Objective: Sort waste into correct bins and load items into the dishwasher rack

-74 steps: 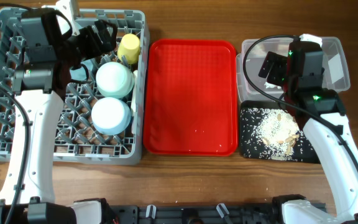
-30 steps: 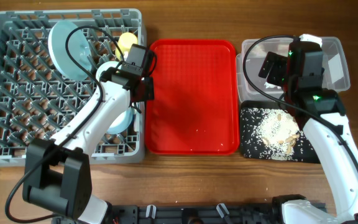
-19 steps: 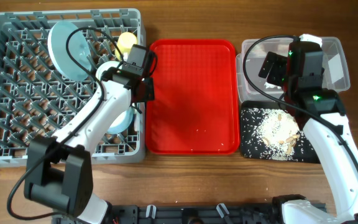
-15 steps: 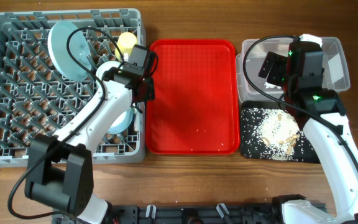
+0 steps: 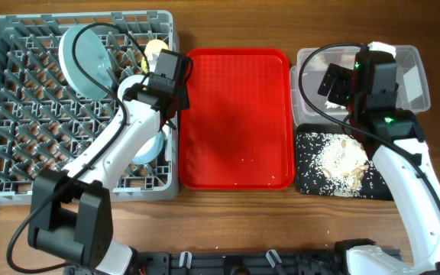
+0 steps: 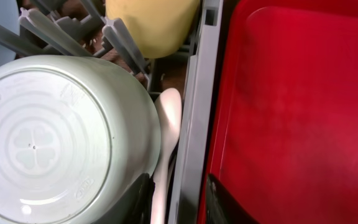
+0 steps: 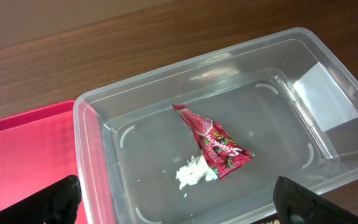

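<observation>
Two items, wrapper (image 7: 215, 148) and tissue (image 7: 194, 173), in clear tub (image 7: 98, 124); spoon (image 6: 166, 134) in rack (image 6: 191, 124); left pincer (image 6: 178, 190), right pincer (image 7: 176, 190) apart.

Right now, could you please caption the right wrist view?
Snack wrapper and tissue lie in the clear tub beneath open right gripper.

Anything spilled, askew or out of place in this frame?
Little stands out. A few pale crumbs lie in the clear tub instead of in the black tray with the other scraps. In the rack, the white spoon is wedged between an upturned bowl and the rack wall.
</observation>
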Robot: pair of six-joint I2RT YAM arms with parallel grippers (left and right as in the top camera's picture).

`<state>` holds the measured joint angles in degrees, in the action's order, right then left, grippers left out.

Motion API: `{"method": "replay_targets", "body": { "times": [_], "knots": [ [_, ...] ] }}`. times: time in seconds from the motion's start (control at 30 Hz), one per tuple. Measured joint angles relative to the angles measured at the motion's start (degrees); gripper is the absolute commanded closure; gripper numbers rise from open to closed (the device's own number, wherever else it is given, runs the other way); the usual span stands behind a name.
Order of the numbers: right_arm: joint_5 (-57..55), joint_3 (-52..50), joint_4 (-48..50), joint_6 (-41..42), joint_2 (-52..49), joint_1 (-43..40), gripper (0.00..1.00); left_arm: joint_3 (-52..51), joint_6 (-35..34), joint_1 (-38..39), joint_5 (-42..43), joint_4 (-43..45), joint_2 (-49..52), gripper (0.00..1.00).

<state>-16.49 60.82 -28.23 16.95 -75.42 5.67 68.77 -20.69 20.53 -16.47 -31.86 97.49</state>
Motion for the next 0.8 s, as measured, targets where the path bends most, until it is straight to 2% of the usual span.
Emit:
{"method": "replay_targets", "body": {
  "times": [0.17,0.8],
  "knots": [
    [0.00,0.00,-0.02,0.00,0.00,0.00,0.00,0.02,0.04,0.00,2.16,-0.04,0.48,0.92],
    [0.00,0.00,0.00,0.00,0.00,0.00,0.00,0.50,1.25,0.00,2.84,-1.99,1.25,0.95]
  ]
}}
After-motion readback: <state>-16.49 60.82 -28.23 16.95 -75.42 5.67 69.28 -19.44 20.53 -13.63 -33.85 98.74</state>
